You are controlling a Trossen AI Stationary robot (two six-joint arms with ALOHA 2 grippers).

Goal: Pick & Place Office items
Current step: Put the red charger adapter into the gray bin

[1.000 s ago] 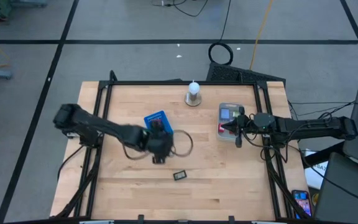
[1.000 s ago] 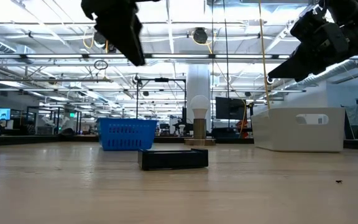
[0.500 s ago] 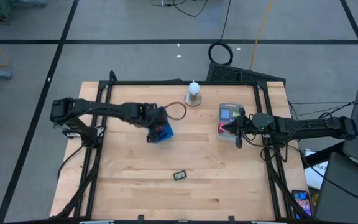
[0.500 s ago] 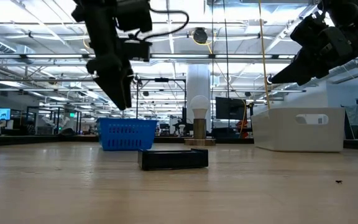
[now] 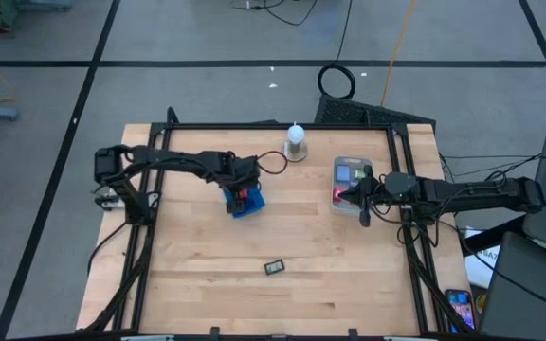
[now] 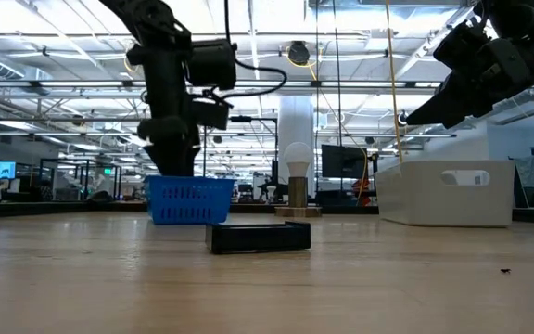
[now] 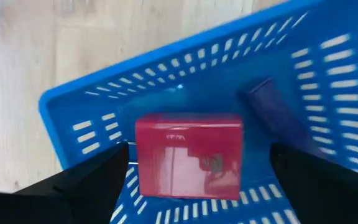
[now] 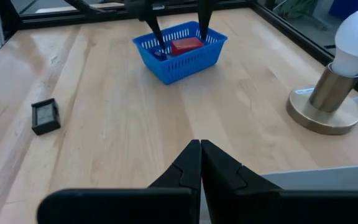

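A: Over the blue basket (image 5: 245, 201), mid-counter (image 5: 330, 275), toward the far side: left gripper (image 5: 244, 192) hangs just above it; fingers (image 7: 86, 180) spread wide, nothing between them.

B: Red item?

A: Red block (image 7: 188, 155) lies flat in the basket; left wrist view shows it between the two spread fingers, touching neither; near-square, so the long axis is hard to call; broad face up.

B: Anything else in there?

A: A purple piece (image 7: 275, 115) beside the red block; elongated, long axis running diagonal to the basket walls; cannot tell which end is which.

B: Loose items on the counter?

A: One dark grey block (image 5: 274, 267) well apart from the basket, toward the near edge; flat on the wood; long axis roughly along the counter's width, slightly skewed.

B: Right arm?

A: Right gripper (image 5: 363, 201) waits above the white bin (image 5: 349, 175) at the right side; fingers (image 8: 188, 165) pressed together, empty; coloured items show in the bin, too small to tell apart.

B: Lamp?

A: White bulb (image 5: 296, 135) on its round base at the far edge; upright.
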